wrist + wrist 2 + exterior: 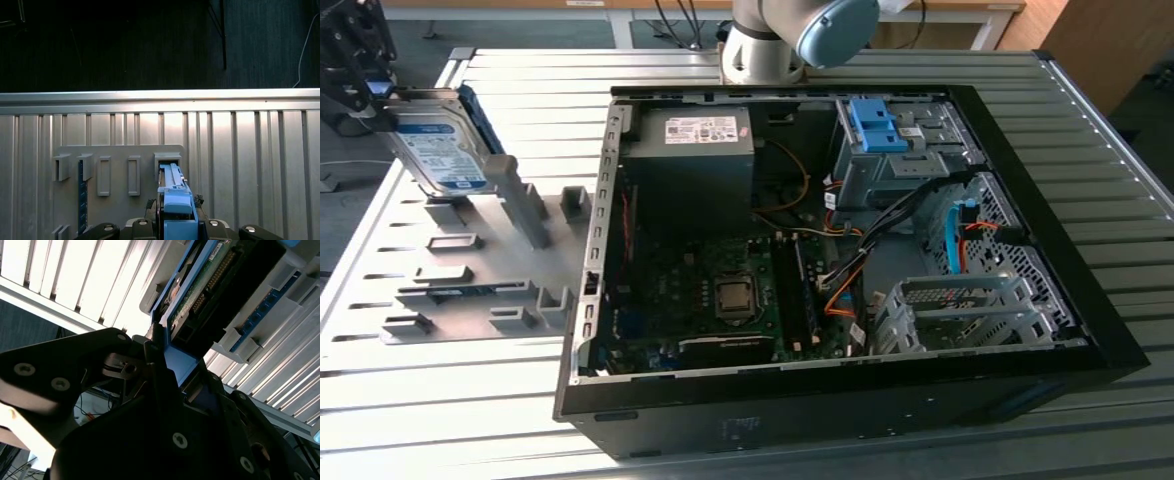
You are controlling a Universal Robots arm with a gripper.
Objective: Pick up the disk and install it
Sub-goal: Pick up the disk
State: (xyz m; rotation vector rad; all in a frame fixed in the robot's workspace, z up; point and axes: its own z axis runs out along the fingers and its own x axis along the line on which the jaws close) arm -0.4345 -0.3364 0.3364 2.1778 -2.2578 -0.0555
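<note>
Clenching the disk, the fingers stand above the ribbed metal table, dark floor beyond.

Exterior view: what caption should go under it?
Gripper holds the disk on edge at the grey rack, beside the open computer case.

A disk is seen edge-on, its blue plastic rail facing the camera, clamped in the black end effector. Beyond it, a grey fixture plate lies on a ribbed metal counter. The plate carries a row of raised holders, and the disk's far end lines up with one of them. A thin blue strip stands in another slot. Past the counter's edge is a dark floor with a pale cable.
</note>
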